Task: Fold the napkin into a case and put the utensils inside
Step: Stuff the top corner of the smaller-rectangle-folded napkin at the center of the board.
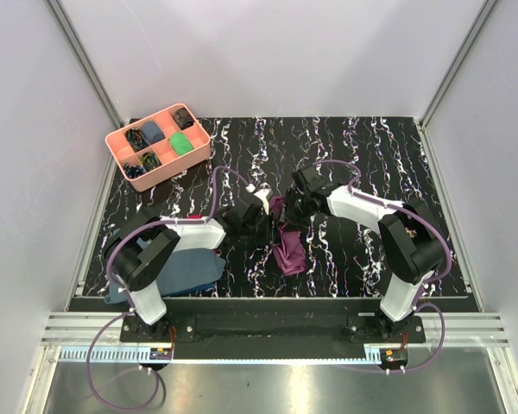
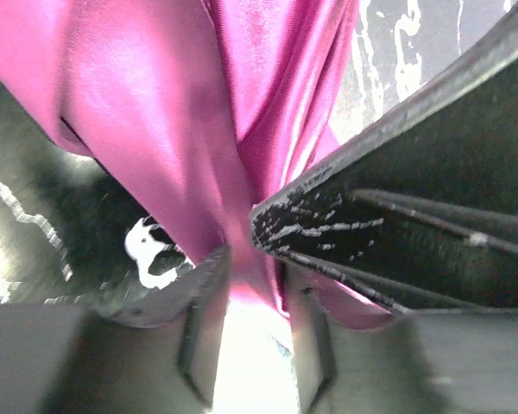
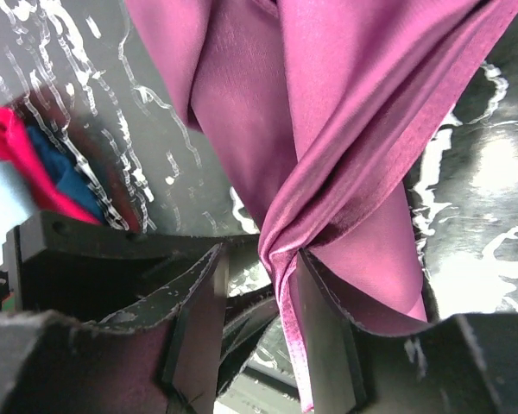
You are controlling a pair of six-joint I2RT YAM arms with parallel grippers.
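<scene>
Here, your left gripper [image 2: 250, 289] was opening around a gathered bunch of the napkin [image 2: 181, 112], with the cloth loose between both fingers. Your right gripper [image 3: 261, 276] was part open around a twisted fold of the same cloth, and the two tools were just beside each other. Between them the napkin lay in a ropy drape over the middle of the table [image 1: 371, 147], its lower end resting on the marbled surface. It was no case yet, by my reading. To do this step well, you would take hold with both grippers and draw them apart until the cloth spread taut, then lay it flat before folding, since a twisted bunch would likely fold lumpy. The utensils showed in no view. The slate-blue cloth [image 1: 186, 274] lay under your left arm, and the pink tray [image 1: 157, 145] sat well apart at the far left.
</scene>
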